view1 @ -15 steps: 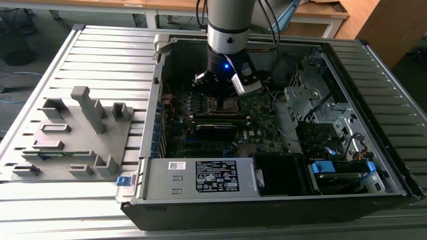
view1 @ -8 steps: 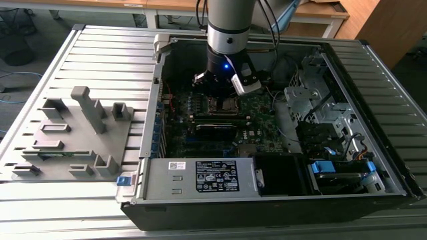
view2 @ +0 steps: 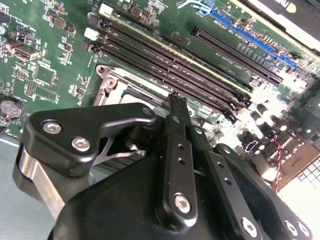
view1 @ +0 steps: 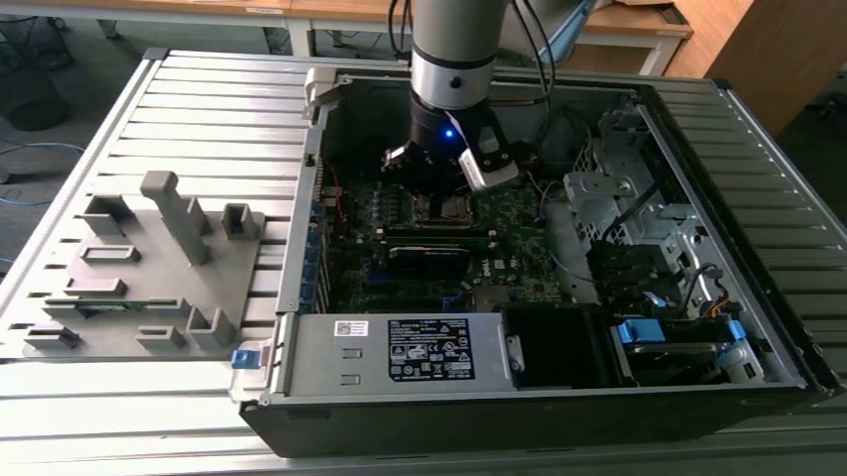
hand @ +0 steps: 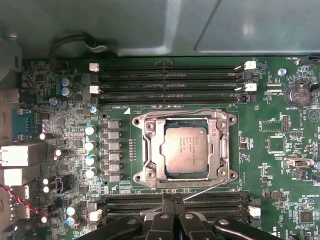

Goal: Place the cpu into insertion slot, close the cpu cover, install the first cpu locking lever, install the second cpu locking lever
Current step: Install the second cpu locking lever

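Observation:
The cpu (hand: 185, 150), a dull silver square, lies in the insertion slot (hand: 138, 177) on the green board. The cpu cover (hand: 220, 150), a silver frame, lies flat around it. One thin wire lever (hand: 175, 111) runs along the cover's far edge. A second lever (hand: 205, 190) slants from the slot's corner toward my fingertips. My gripper (hand: 173, 200) is shut, its black tips just beside the slot's edge and over the memory slots. The second wrist view has the gripper (view2: 178, 100) tips meeting next to the slot (view2: 116, 84). From outside, the gripper (view1: 443, 193) hangs low over the slot (view1: 441, 209).
Long black memory slots (hand: 170, 82) flank the socket on two sides, and a row of capacitors (hand: 90, 150) stands along a third. The open computer case (view1: 311, 99) walls the board in, with a power supply (view1: 423, 352) and drive cage (view1: 622, 198). A grey fixture (view1: 146, 258) lies at the exterior view's left.

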{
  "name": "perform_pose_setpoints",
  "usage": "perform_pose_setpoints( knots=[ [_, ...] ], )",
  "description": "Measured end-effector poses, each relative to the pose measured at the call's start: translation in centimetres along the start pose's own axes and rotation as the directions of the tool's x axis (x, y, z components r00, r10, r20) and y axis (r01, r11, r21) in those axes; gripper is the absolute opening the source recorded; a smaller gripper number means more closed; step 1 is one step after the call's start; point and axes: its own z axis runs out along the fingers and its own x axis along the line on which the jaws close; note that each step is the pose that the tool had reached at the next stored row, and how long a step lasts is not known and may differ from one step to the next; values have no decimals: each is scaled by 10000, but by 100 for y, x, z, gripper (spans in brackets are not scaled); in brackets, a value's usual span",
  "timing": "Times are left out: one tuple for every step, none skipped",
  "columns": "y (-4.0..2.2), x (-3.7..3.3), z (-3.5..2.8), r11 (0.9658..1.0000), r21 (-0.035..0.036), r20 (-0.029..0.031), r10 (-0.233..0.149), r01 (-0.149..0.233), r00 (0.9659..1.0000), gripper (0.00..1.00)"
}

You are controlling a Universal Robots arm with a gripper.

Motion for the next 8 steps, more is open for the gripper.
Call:
perform_pose_setpoints(
  knots=[
    [-1,1,2,10000,-2,0,-4,4,10000,11],
    [-1,6,3,10000,-1,0,-4,4,10000,11],
    [-2,13,5,10000,-1,0,-5,5,10000,11],
    [-3,23,9,10000,0,0,-5,5,10000,11],
    [-3,34,15,10000,0,0,-5,5,10000,11],
    [-4,45,21,10000,0,0,-5,5,10000,11],
    [-4,50,23,10000,1,-1,-4,4,10000,11],
    [-4,50,23,10000,1,-1,-4,4,10000,11]
  ],
)
